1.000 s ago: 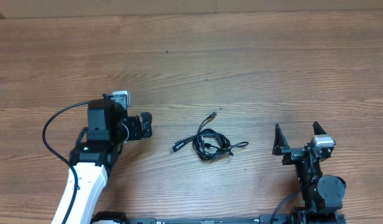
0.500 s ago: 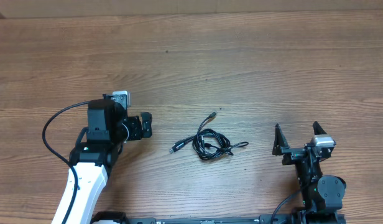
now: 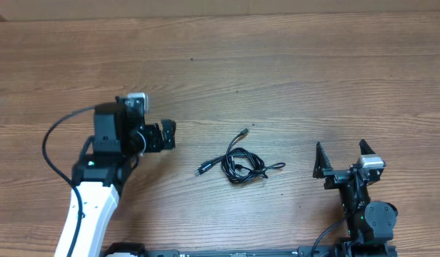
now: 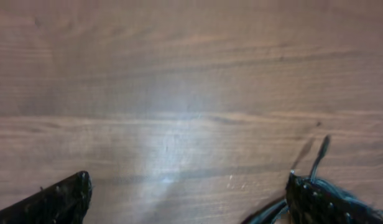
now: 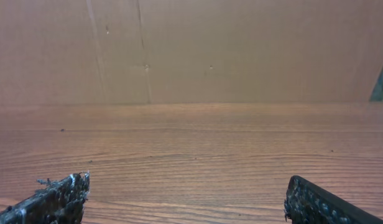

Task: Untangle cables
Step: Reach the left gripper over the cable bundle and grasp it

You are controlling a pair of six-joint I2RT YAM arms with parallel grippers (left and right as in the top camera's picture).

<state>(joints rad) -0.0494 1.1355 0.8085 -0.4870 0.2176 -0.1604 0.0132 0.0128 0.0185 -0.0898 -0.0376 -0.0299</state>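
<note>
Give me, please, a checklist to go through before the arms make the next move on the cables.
1. Left gripper open and empty: ok.
2. Right gripper open and empty: ok.
3. Cables lie on the table between the grippers, touched by neither: ok.
4. Cables in the left wrist view: ok, lower right edge only.
5. Cables in the right wrist view: not ok.
6. Which strand lies over which: cannot tell.

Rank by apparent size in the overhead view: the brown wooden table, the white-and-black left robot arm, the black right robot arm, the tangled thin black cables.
1. brown wooden table
2. white-and-black left robot arm
3. black right robot arm, partly out of frame
4. tangled thin black cables
</note>
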